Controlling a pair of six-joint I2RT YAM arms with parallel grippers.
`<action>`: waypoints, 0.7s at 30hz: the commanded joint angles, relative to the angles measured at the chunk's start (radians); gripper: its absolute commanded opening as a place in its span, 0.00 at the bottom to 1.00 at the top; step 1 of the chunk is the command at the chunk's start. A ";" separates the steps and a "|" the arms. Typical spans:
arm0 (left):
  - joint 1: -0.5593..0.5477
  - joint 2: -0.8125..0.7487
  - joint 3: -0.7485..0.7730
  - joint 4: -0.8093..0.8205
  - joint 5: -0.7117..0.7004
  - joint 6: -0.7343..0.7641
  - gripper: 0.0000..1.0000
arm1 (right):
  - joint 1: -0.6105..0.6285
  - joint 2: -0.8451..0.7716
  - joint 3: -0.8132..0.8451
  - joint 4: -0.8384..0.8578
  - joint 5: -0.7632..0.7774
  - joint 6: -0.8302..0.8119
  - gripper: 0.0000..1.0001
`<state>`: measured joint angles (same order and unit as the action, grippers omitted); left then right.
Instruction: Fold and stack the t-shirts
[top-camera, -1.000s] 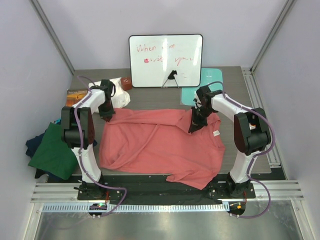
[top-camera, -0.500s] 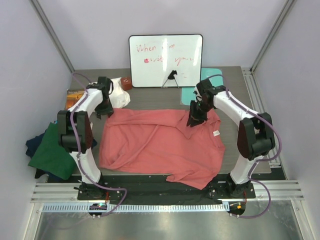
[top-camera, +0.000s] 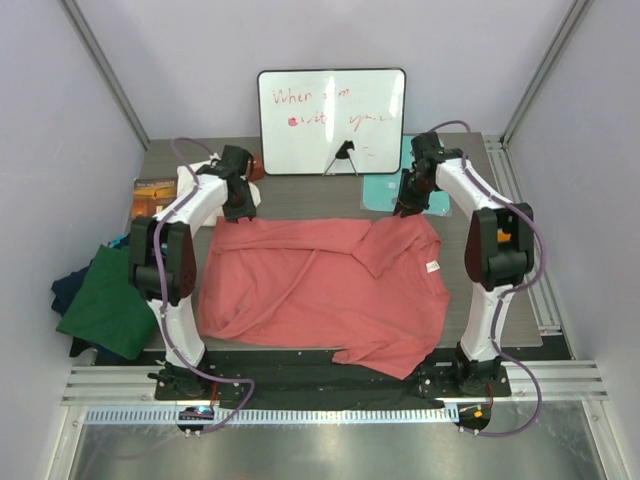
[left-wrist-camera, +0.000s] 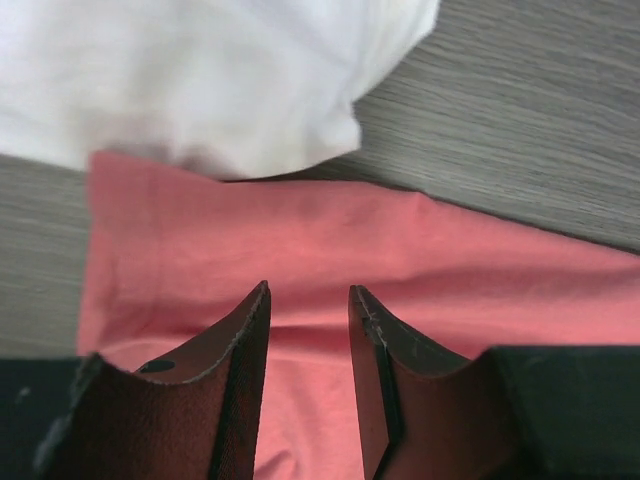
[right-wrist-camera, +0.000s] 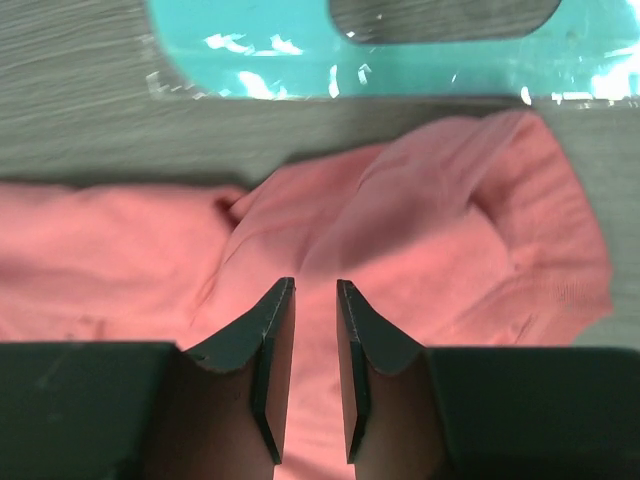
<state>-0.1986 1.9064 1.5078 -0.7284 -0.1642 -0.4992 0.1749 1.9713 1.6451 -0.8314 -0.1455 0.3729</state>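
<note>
The large salmon-pink t-shirt (top-camera: 320, 285) lies spread across the table, its white neck label (top-camera: 433, 267) at the right. My left gripper (top-camera: 240, 208) hovers open over the shirt's far left edge (left-wrist-camera: 480, 270), nothing between its fingers (left-wrist-camera: 240, 340). My right gripper (top-camera: 408, 205) hovers open above the folded-over far right corner (right-wrist-camera: 430, 230), also holding nothing. A dark green t-shirt (top-camera: 105, 305) lies on a navy one (top-camera: 64, 290) at the left, off the table's edge.
A whiteboard (top-camera: 332, 120) stands at the back. The pale-teal mat (top-camera: 385, 190) lies just beyond the right gripper, also seen as the teal mat (right-wrist-camera: 300, 75) in the right wrist view. A white cloth (left-wrist-camera: 200, 80) touches the shirt's far left corner. An orange box (top-camera: 152, 192) sits far left.
Both grippers have opened and moved toward the whiteboard to the pink shirt's far edge. The shirt's far edge still rests on the table.
</note>
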 joint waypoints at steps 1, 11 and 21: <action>-0.019 0.057 0.051 0.098 0.041 -0.013 0.38 | 0.006 0.087 0.113 0.035 0.067 -0.017 0.28; -0.025 0.194 0.034 0.109 0.057 -0.002 0.00 | -0.011 0.173 0.056 -0.018 0.185 -0.020 0.10; -0.022 0.198 -0.067 0.135 -0.038 -0.001 0.00 | -0.078 0.086 -0.117 -0.021 0.211 -0.015 0.01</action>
<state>-0.2268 2.0724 1.5055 -0.5777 -0.1287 -0.4961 0.1284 2.1025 1.5841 -0.8104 -0.0090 0.3683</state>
